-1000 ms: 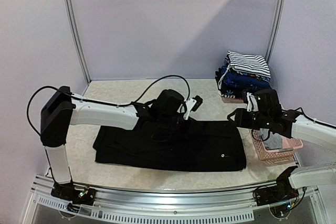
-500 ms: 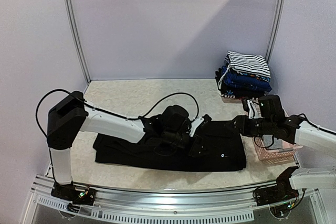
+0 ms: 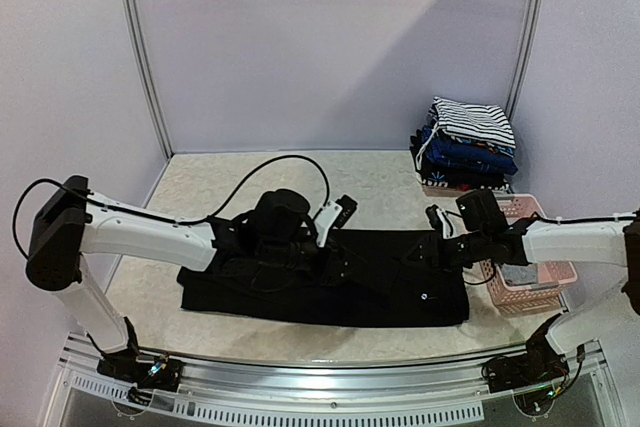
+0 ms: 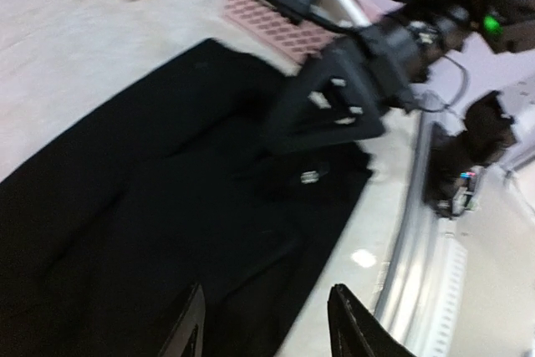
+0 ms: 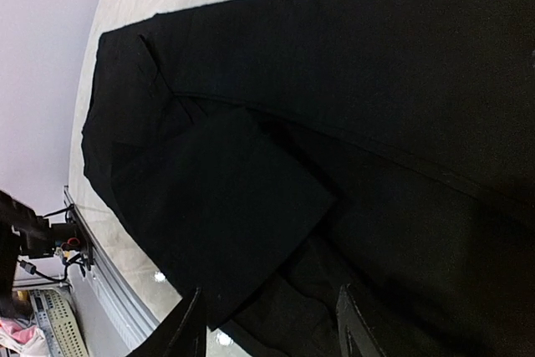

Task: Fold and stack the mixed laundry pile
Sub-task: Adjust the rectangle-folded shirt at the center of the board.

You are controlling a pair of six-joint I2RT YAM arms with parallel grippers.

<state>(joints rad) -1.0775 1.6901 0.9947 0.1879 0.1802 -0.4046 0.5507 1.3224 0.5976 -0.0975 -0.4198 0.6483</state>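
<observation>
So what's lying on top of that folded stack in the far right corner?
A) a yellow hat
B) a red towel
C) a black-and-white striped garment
C: a black-and-white striped garment lies uppermost, over blue garments.

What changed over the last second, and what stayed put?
The left gripper opened, apparently letting go of the black garment, and drew back toward the left. The right gripper slid left over the garment's right end, jaws open. The garment's outline, the folded stack and the pink basket stayed as they were.
</observation>
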